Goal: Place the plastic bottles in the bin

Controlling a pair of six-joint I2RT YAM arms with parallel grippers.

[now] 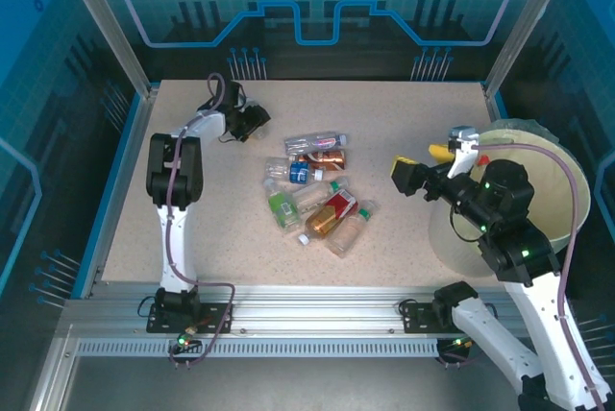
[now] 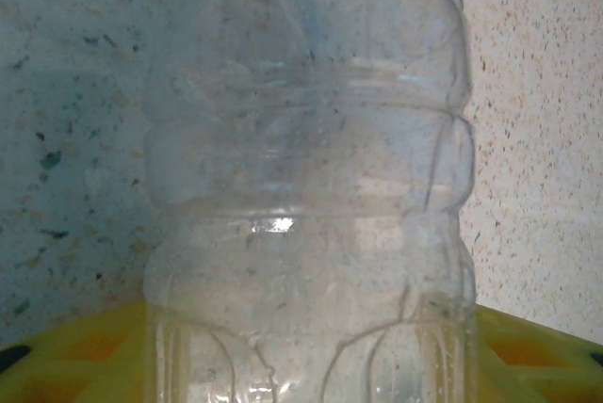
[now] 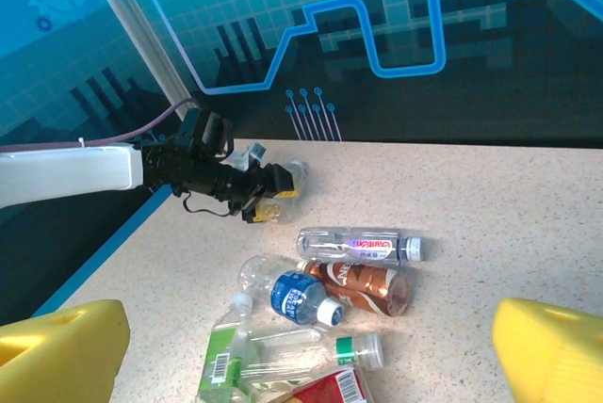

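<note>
A heap of plastic bottles lies mid-table: one clear with a purple label, a brown one, a blue-labelled one, a green-labelled one and a red-labelled one. Toward the back left, my left gripper is shut on a clear ribbed bottle, its yellow fingers pressed against both sides; that bottle rests low on the table. My right gripper hangs open and empty beside the bin, facing the heap, its yellow fingertips wide apart.
The pale yellow-green bin stands at the table's right edge, under the right arm. Glass walls with metal posts close the back and sides. A blue rim runs along the left table edge near the left arm.
</note>
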